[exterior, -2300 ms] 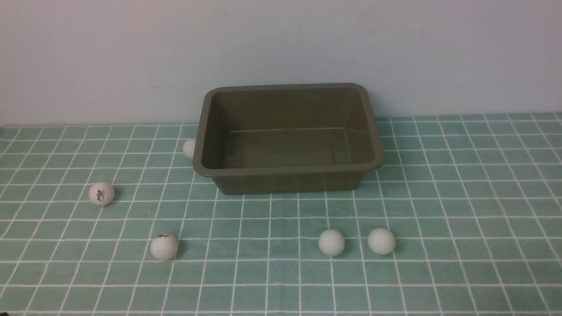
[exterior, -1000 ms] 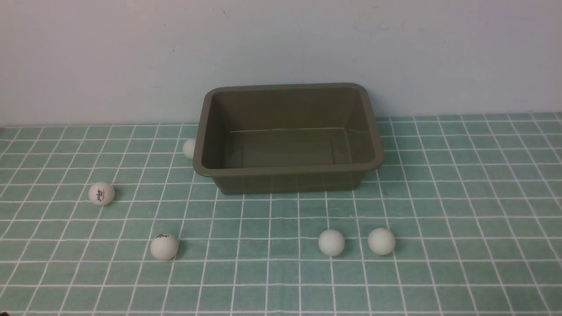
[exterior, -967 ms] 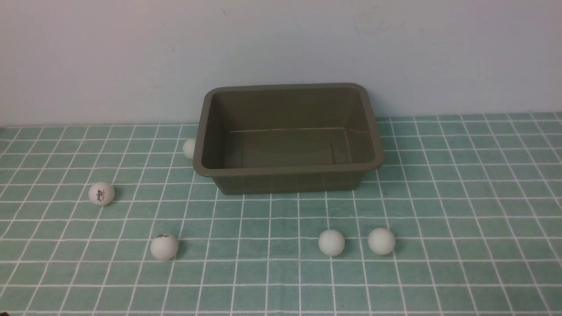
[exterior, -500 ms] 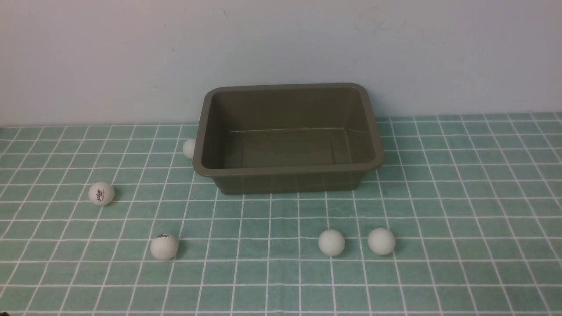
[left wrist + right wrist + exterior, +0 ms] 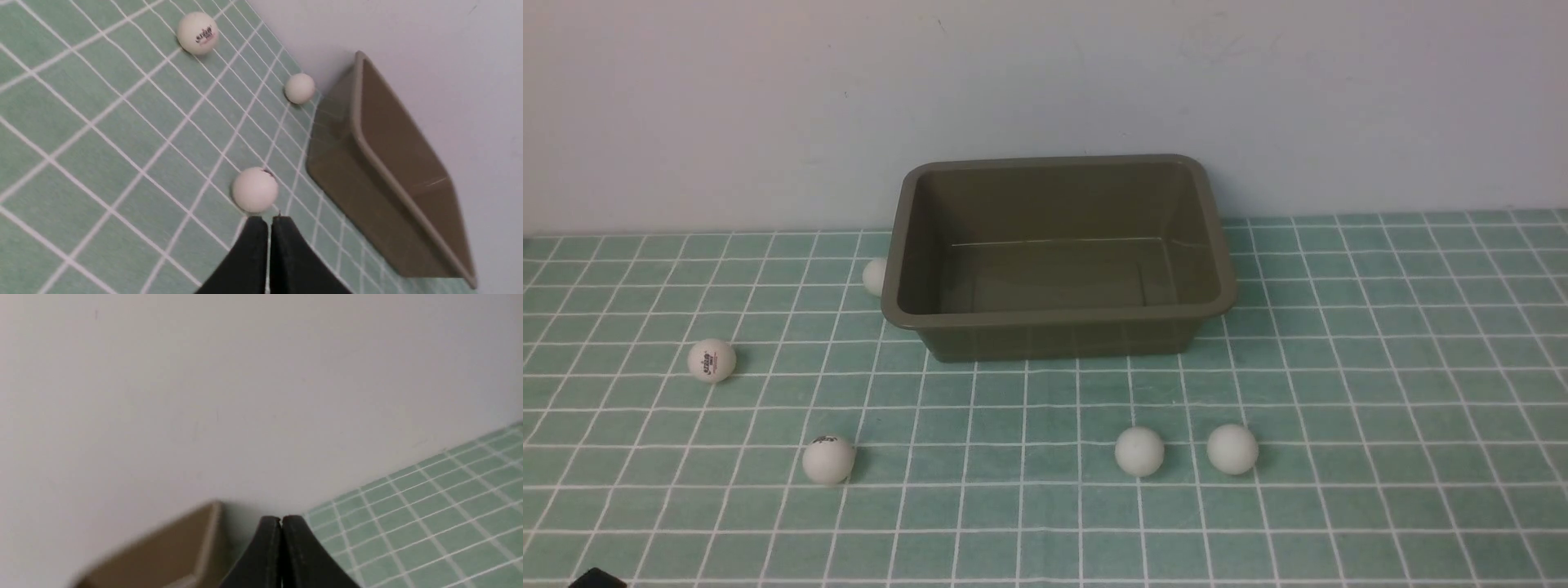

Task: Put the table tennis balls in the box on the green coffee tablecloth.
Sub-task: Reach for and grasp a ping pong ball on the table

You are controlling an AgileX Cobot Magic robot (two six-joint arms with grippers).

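Observation:
Several white table tennis balls lie on the green checked tablecloth [image 5: 1380, 392]. Two are in front of the box [image 5: 1139, 451] [image 5: 1232, 448], two at the left [image 5: 711, 360] [image 5: 828, 459], and one is against the box's left wall [image 5: 874, 276]. The olive-brown box [image 5: 1054, 316] stands empty by the wall. My left gripper [image 5: 269, 218] is shut and empty, its tips well above the table; three balls [image 5: 197, 27] [image 5: 299, 88] and the box [image 5: 380, 163] lie beyond. My right gripper [image 5: 281, 518] is shut and empty, raised, facing the wall near a box corner [image 5: 196, 547].
A plain pale wall [image 5: 1045, 82] runs right behind the box. A dark bit of my left arm [image 5: 596, 578] shows at the front view's lower left corner. The cloth [image 5: 408, 522] stretches to the right of the box.
A dark part of my left arm has come into the front view's lower left corner. The balls and the box have not moved.

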